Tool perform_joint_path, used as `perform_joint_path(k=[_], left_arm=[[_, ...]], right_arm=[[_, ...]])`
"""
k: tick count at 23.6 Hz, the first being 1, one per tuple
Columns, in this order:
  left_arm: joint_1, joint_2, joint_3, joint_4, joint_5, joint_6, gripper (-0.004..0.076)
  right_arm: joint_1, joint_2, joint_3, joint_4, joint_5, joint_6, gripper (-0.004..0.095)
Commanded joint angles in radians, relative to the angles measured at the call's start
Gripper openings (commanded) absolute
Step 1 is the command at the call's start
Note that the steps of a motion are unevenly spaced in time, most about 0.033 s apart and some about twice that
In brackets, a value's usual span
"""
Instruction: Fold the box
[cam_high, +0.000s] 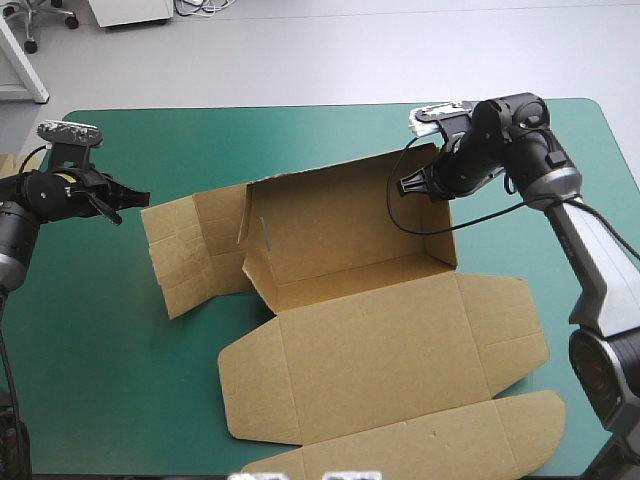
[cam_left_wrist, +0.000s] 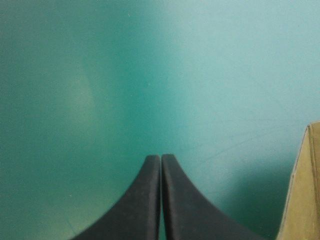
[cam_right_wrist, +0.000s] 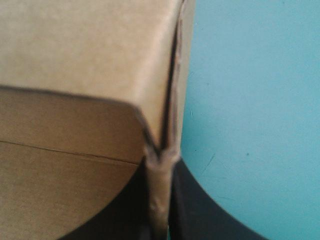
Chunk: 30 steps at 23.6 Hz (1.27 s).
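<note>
The brown box (cam_high: 370, 330) lies in the middle of the teal-green table, its back and right walls raised and its lid spread flat toward the near edge. At the box's far right corner, my right gripper (cam_high: 418, 184) is shut on the raised wall (cam_right_wrist: 159, 200), the board pinched between its black fingers (cam_right_wrist: 190, 210). My left gripper (cam_high: 128, 202) hovers over bare cover just left of the box's flat left flap (cam_high: 190, 250), shut with nothing in it. In the left wrist view its fingers (cam_left_wrist: 145, 200) meet in one arch (cam_left_wrist: 160, 159), and a strip of brown box edge (cam_left_wrist: 302, 190) shows beside them.
The table's far edge (cam_high: 300, 108) runs behind the box. Bare teal-green cover (cam_high: 110, 350) lies left of the box and along the far side. A black cable (cam_high: 400, 215) hangs from the right wrist over the box's back wall.
</note>
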Motion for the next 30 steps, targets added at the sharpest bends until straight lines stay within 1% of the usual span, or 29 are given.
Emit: perform_joint_path(k=[1,4,9,17,19,20,21,22,23,24,25,26,30], left_arm=[[0.004,-0.033,-0.033,-0.011,-0.053,-0.005,-0.0001],[0.004,-0.033,-0.033,-0.011,-0.053,-0.005,-0.0001],[0.004,-0.033,-0.033,-0.011,-0.053,-0.005,-0.0001],[0.004,-0.033,-0.033,-0.011,-0.057,-0.005,-0.0001],[0.004,-0.033,-0.033,-0.011,-0.057,-0.009,-0.0001],[0.004,-0.033,-0.033,-0.011,-0.057,-0.009,-0.0001],[0.004,-0.033,-0.033,-0.011,-0.057,-0.009,-0.0001],[0.004,-0.033,-0.033,-0.013,-0.057,-0.009,-0.0001],[0.004,-0.033,-0.033,-0.013,-0.057,-0.009,-0.0001],[0.004,-0.033,-0.033,-0.015,-0.057,-0.009,-0.0001],[0.004,-0.033,-0.033,-0.019,-0.057,-0.009,-0.0001],[0.004,-0.033,-0.033,-0.023,-0.057,-0.009,-0.0001],[0.004,-0.033,-0.033,-0.026,-0.057,-0.009,-0.0001]], right_arm=[[-0.026,-0.002,-0.036,0.060,0.000,-0.025,0.0000],[-0.035,0.028,-0.036,0.074,-0.007,-0.033,0.0000],[-0.035,0.057,-0.036,0.073,-0.063,-0.048,0.0000],[-0.035,0.071,-0.036,0.073,-0.081,-0.085,0.0008],[-0.035,0.069,-0.036,0.075,-0.074,-0.098,0.0057],[-0.035,0.065,-0.036,0.083,-0.072,-0.105,0.0126],[-0.035,0.061,-0.036,0.087,-0.072,-0.109,0.0175],[-0.035,0.048,-0.036,0.109,-0.072,-0.119,0.0292],[-0.035,0.038,-0.036,0.119,-0.067,-0.127,0.0341],[-0.035,0.020,-0.039,0.128,-0.052,-0.132,0.0440],[-0.035,0.002,-0.041,0.128,-0.036,-0.132,0.0498],[-0.035,-0.014,-0.041,0.128,-0.030,-0.133,0.0519],[-0.035,-0.116,-0.041,0.126,-0.001,-0.129,0.0520]])
